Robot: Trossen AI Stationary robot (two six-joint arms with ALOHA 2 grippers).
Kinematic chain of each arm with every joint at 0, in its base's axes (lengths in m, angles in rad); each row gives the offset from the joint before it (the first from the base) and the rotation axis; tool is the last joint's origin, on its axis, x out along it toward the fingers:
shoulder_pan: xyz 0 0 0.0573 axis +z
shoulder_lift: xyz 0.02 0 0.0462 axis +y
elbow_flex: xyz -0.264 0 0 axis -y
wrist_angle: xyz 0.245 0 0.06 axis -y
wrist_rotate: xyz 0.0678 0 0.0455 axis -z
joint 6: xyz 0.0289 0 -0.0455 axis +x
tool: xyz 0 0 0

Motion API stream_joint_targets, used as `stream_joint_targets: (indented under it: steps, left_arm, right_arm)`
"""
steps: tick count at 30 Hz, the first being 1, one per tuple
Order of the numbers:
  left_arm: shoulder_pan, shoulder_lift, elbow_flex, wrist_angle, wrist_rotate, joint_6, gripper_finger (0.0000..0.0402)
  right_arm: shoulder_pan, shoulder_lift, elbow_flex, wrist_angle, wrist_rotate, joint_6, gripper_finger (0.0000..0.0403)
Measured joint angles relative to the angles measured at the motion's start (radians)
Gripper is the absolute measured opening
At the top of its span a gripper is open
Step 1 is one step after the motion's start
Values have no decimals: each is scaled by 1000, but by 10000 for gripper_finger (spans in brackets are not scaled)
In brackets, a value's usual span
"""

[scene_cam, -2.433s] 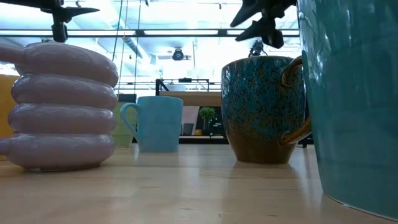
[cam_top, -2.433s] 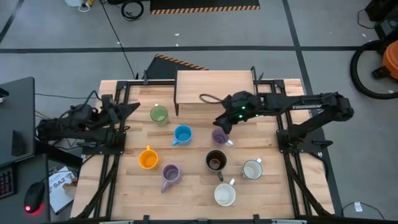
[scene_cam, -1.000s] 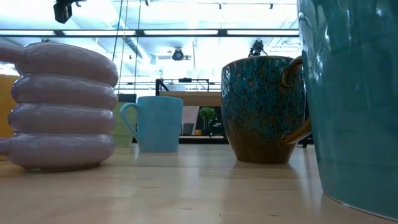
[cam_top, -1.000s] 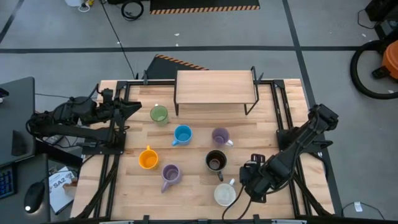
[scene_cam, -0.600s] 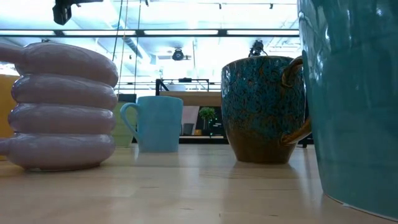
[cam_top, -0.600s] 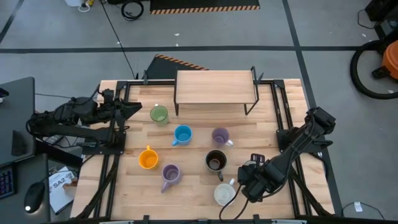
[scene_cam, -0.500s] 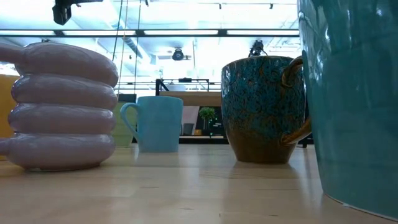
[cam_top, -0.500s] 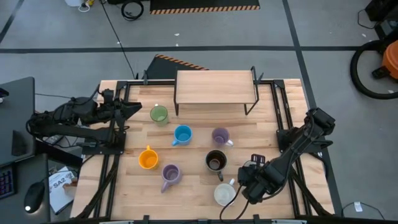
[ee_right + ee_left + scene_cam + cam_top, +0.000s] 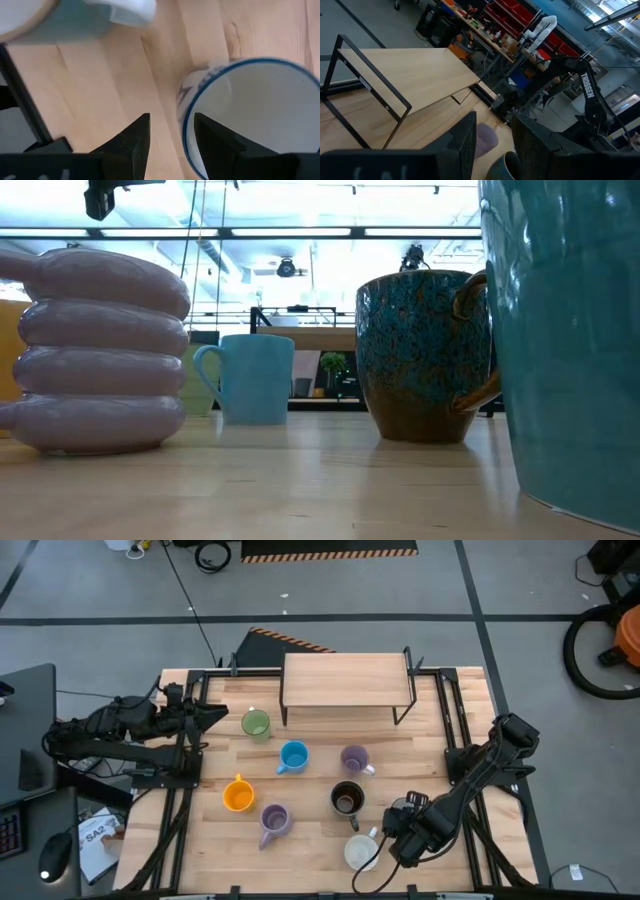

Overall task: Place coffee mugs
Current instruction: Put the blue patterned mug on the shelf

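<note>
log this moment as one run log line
left gripper: open, waiting at table's left edge | right gripper: open, straddling rim of blue-rimmed white mug | other mugs: on table, untouched

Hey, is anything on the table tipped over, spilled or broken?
Nothing stands out: the mugs in view sit upright and dry on the wooden table, including the cream mug beside the right end effector.

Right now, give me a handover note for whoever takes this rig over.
Left gripper: open, empty, parked at the left edge of the table.
Right gripper: open, straddling the rim of a white mug, front right.
Standing on the table: green, blue, orange, brown, rear lilac, front lilac, second white.
Done: nothing on the shelf yet.
Left: grip and place, seemingly all eight.
</note>
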Motion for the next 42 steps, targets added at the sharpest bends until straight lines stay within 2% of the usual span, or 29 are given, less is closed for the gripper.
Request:
stream_joint_targets:
  steps: [11, 24, 33, 42]
  left_arm:
    - [0, 0, 0, 0, 0, 0, 128]
    - [0, 0, 0, 0, 0, 0, 128]
    - [0, 0, 0, 0, 0, 0, 128]
    - [0, 0, 0, 0, 0, -16, 128]
  right_arm:
    - [0, 0, -21, 10, -5, -34, 115]
    - [0, 0, -21, 10, 6, -142, 25]
    - [0, -11, -22, -19, 14, -260, 35]
    - [-66, -159, -23, -81, -10, -375, 30]
